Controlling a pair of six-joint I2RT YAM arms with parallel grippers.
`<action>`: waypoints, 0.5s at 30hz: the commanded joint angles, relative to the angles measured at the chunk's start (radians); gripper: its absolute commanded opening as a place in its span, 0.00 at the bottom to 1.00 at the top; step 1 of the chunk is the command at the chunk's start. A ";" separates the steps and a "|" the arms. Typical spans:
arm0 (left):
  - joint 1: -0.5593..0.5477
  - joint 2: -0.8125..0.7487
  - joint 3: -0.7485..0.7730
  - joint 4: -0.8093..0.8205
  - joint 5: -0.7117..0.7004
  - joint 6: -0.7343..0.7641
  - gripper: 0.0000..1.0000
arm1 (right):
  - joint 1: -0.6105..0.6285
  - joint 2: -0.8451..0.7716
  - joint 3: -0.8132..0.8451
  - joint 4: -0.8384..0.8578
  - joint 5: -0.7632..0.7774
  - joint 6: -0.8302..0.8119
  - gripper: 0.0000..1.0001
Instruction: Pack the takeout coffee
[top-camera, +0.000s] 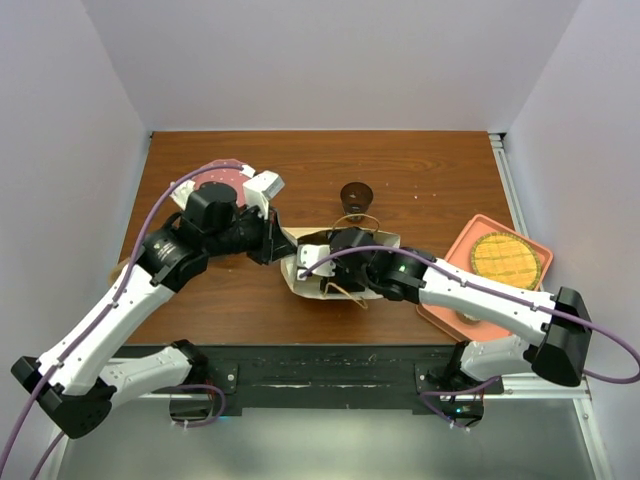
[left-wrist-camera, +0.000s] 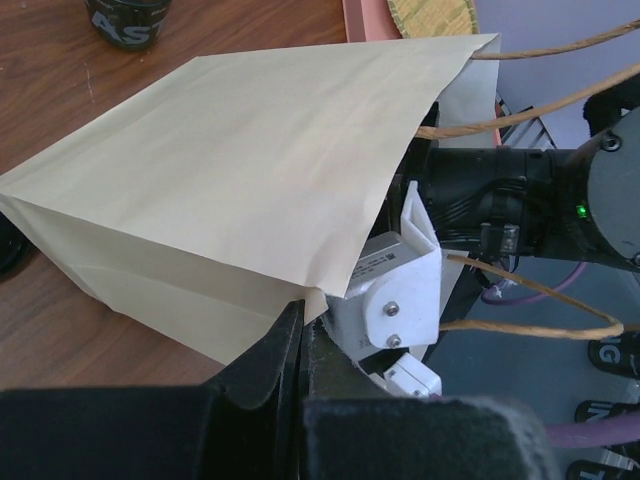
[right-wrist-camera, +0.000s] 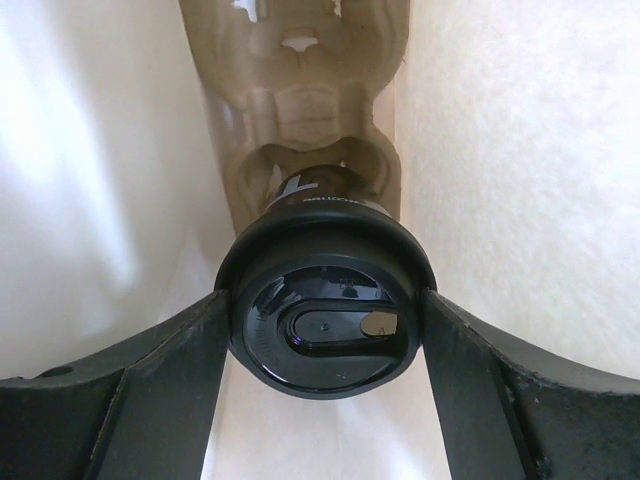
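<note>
Task object: We find the takeout coffee (right-wrist-camera: 322, 325) inside the paper bag (left-wrist-camera: 230, 170). Its base sits in a pocket of the moulded pulp carrier (right-wrist-camera: 300, 110), and its black lid faces the right wrist camera.
Right tool: The right gripper (right-wrist-camera: 325, 300) is inside the bag with its jaws spread wide. One finger lies at 9 o'clock of the lid and one at 3 o'clock, both against the rim. We read this as no grip on the cup.
Left tool: The left gripper (left-wrist-camera: 300, 345) is fully closed and pinches the edge of the bag mouth, on the bag's 9 o'clock side in the top view.
Bag: It sits mid-table, with the twine handles (left-wrist-camera: 600, 322) hanging loose beside the right arm.
Other items: A second dark cup (top-camera: 356, 197) stands on the table at 12 o'clock from the bag. A pink tray (top-camera: 458, 250) lies at 3 o'clock.
Completed: We judge the insertion essentially done, since the cup is between the bag walls and in the carrier.
Outstanding: The right arm must back out clear of the handles. The left tool then frees the bag edge.
Unknown: We cannot tell how firmly the cup is seated in its pocket.
</note>
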 joint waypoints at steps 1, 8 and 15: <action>-0.004 0.037 0.056 -0.033 0.017 -0.026 0.00 | -0.012 -0.014 0.104 -0.098 -0.063 0.041 0.78; -0.001 0.092 0.112 -0.075 0.020 -0.055 0.00 | -0.023 -0.009 0.155 -0.160 -0.100 0.057 0.79; 0.004 0.172 0.176 -0.139 0.039 -0.072 0.00 | -0.039 -0.015 0.196 -0.197 -0.091 0.058 0.79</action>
